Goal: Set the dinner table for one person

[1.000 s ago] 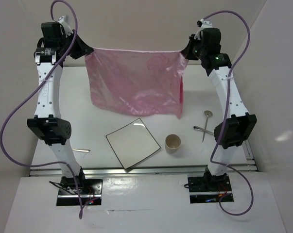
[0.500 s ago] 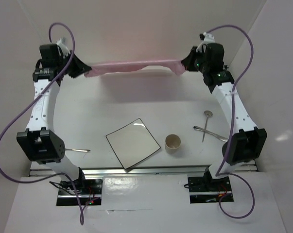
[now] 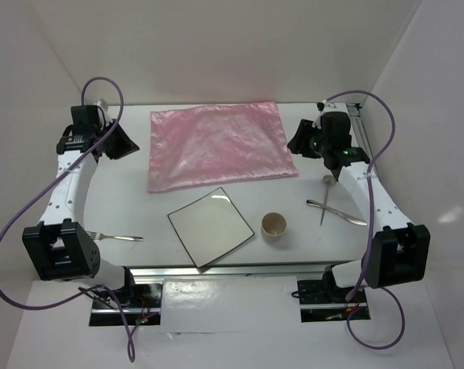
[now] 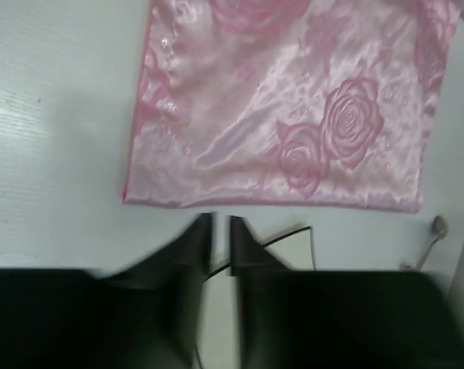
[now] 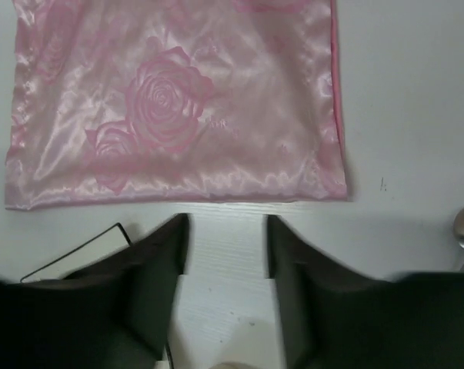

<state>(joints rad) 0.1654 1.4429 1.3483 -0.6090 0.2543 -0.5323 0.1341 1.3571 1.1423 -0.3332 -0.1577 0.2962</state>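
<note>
Tabletop: the white tabletop [image 3: 131,201] is seen carrying every item, with a metal rail at its near edge.
Near row: a fork [image 3: 118,237] is laid by the left arm. A square plate [image 3: 211,227] and a cup [image 3: 274,227] are set near the middle.
Right side: a knife [image 3: 347,216] and a spoon [image 3: 326,196] are laid across each other beside the right arm.
Left fingers [image 4: 201,240]: parted by a narrow gap, with nothing held.
Right fingers [image 5: 170,246]: spread wider, with nothing held.
Pink cloth [image 3: 218,146]: spread flat between the two arms, its long axis running left to right.
Key relation: the plate is found nearward of both pairs of fingers, its far corner just short of the cloth's near edge. Neither arm is judged clearly nearer.
Hard to make out: in both wrist views the plate is mostly hidden behind the fingers, and the spoon is cut off at the frame edge.
</note>
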